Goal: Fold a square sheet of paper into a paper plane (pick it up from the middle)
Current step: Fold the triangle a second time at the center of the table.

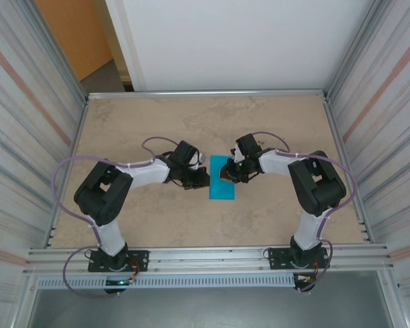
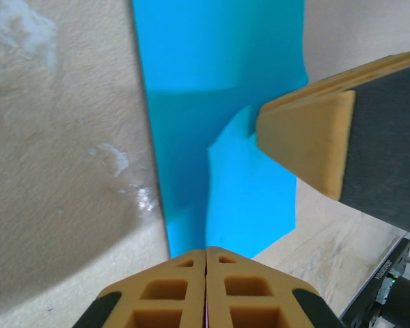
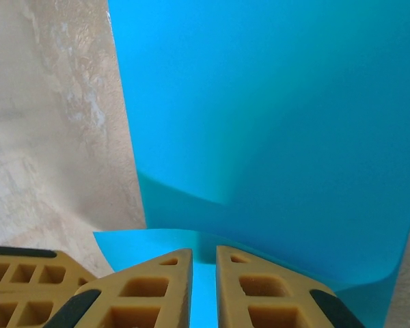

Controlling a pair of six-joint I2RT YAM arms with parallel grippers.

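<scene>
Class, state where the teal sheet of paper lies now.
In the top view the sheet of paper lies at the middle of the table, between the left gripper at its left edge and the right gripper at its right.

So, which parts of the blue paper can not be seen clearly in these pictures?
Top external: the left gripper and right gripper cover side edges of the sheet of paper; creases are too small.
Left wrist: the frame's top edge cuts off the sheet.
Right wrist: top and right edges cut it off; its own fingers hide any pinch.
</scene>
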